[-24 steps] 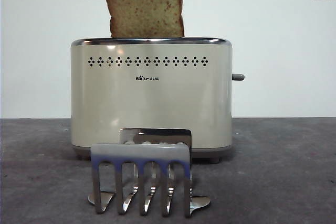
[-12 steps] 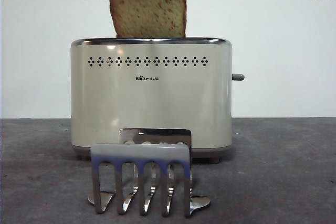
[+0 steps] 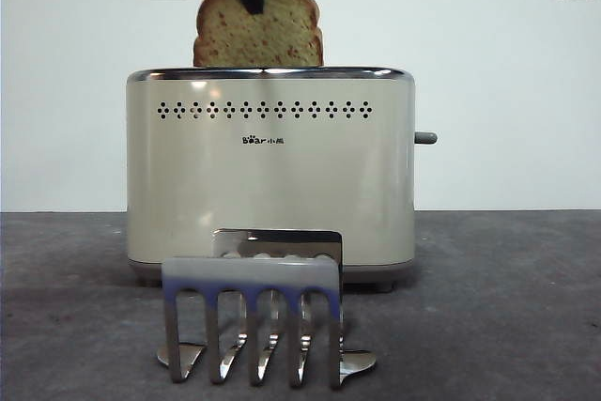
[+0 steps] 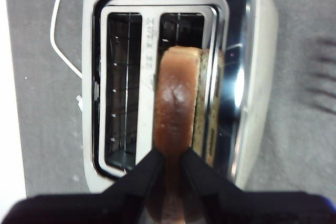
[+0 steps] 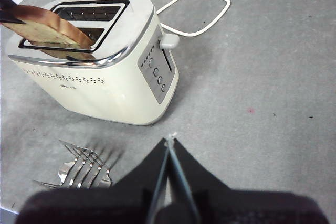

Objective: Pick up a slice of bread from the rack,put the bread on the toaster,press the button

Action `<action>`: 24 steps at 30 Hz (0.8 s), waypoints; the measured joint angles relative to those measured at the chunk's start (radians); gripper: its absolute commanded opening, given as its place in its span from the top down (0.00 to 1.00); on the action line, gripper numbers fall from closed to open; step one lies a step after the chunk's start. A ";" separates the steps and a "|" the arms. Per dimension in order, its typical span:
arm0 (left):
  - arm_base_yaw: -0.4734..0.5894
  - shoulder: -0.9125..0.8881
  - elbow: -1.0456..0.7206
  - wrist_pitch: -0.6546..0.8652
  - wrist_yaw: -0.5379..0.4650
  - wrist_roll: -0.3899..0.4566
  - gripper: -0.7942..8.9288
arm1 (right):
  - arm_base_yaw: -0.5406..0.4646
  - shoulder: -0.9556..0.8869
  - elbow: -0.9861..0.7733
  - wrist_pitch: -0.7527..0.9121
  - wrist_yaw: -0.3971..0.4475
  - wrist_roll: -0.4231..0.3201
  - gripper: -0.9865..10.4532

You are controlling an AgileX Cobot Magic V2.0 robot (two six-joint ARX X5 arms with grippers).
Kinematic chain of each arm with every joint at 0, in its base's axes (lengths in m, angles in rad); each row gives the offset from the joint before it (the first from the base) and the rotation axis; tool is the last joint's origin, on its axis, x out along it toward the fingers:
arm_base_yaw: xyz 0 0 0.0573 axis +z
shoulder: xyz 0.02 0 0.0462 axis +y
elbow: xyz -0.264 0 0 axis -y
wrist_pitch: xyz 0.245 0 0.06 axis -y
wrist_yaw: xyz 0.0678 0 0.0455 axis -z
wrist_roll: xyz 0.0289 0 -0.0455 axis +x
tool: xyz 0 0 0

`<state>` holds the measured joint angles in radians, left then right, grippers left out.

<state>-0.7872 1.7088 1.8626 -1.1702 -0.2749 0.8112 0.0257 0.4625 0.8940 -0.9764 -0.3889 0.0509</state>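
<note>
Brown-crusted slice of bread, clamped in the left pincer, stands seemingly partway inside the toaster slot.

Matte black throughout: the left gripper shows two tapering wedge-shaped jaws; the right gripper has thin pale-edged tips.

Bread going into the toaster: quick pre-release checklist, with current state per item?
1. Left gripper clamped on bread: ok.
2. Bread lined up with the slot nearer the rack: ok, its lower edge is already inside that slot.
3. Bread fully seated in toaster: not ok, much of it stands above the chrome rim.
4. Button unobstructed: ok, nothing near it.
5. Right gripper out of the way: ok, shut, off to the button side of the toaster.
6. Slot depth free below bread: cannot tell.
</note>
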 measured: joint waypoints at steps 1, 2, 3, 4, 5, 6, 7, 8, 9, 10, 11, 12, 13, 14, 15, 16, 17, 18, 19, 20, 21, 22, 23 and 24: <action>0.002 0.002 0.000 0.006 0.005 0.000 0.92 | 0.000 0.000 0.000 0.000 0.000 -0.004 0.92; 0.003 0.004 0.000 0.012 0.014 0.000 0.92 | 0.000 0.000 0.000 0.000 0.000 -0.006 0.92; 0.005 0.006 0.000 0.017 0.028 0.000 0.92 | 0.000 0.000 0.000 0.000 0.000 -0.009 0.92; 0.009 0.009 0.000 0.021 0.045 -0.001 0.91 | 0.000 0.000 0.000 0.000 0.000 -0.011 0.92; 0.015 0.012 0.000 0.022 0.061 -0.004 0.89 | 0.000 0.000 0.000 0.000 0.000 -0.014 0.92; 0.021 0.015 0.000 0.021 0.076 -0.008 0.84 | 0.000 0.000 0.000 0.000 0.000 -0.015 0.92; 0.027 0.019 0.000 0.023 0.093 -0.013 0.78 | 0.000 0.000 0.000 0.000 0.000 -0.015 0.92; 0.032 0.021 0.000 0.024 0.097 -0.020 0.72 | 0.000 0.000 0.000 0.000 0.000 -0.015 0.92; 0.034 0.023 0.000 0.024 0.095 -0.027 0.64 | 0.000 0.000 0.000 0.000 0.000 -0.016 0.92; 0.036 0.023 0.000 0.024 0.094 -0.032 0.56 | 0.000 0.000 0.000 0.000 0.000 -0.018 0.92; 0.036 0.023 0.000 0.024 0.090 -0.037 0.51 | 0.000 0.000 0.000 0.000 0.000 -0.018 0.92; 0.037 0.023 0.000 0.023 0.087 -0.040 0.49 | 0.000 0.000 0.000 -0.001 0.000 -0.018 0.92; 0.039 0.023 0.000 0.019 0.080 -0.048 0.49 | 0.000 0.000 0.000 -0.001 0.000 -0.018 0.92; 0.040 0.023 0.000 0.012 0.071 -0.058 0.49 | 0.000 0.000 0.000 -0.001 0.000 -0.018 0.91; 0.042 0.023 0.000 0.007 0.065 -0.069 0.49 | 0.000 0.000 0.000 -0.003 0.000 -0.018 0.91; 0.046 0.021 0.000 0.005 0.059 -0.086 0.49 | 0.000 0.000 0.000 -0.004 0.000 -0.018 0.91; 0.050 0.016 0.000 0.005 0.055 -0.103 0.50 | 0.000 0.000 0.000 -0.008 0.000 -0.017 0.91; 0.054 0.007 0.000 0.005 0.053 -0.124 0.50 | 0.000 0.000 0.000 -0.021 0.000 -0.012 0.91; 0.058 -0.007 0.000 0.004 0.048 -0.146 0.50 | 0.000 0.000 0.000 -0.043 0.000 0.002 0.91; 0.059 -0.024 0.000 0.004 0.042 -0.163 0.50 | 0.000 0.000 0.000 -0.055 0.000 0.016 0.91; 0.061 -0.048 0.000 0.004 0.040 -0.183 0.50 | 0.000 0.000 0.000 -0.056 0.000 0.032 0.91; 0.061 -0.078 0.000 0.002 0.040 -0.202 0.50 | 0.000 0.002 0.000 -0.047 0.000 0.045 0.91; 0.060 -0.111 0.000 -0.006 0.040 -0.222 0.51 | 0.000 0.006 0.000 -0.029 -0.002 0.057 0.91; 0.060 -0.141 0.000 -0.014 0.040 -0.240 0.52 | 0.000 0.012 0.000 -0.013 -0.005 0.063 0.91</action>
<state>-0.7269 1.5681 1.8626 -1.1843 -0.2344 0.5709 0.0257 0.4744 0.8940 -0.9897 -0.3935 0.1135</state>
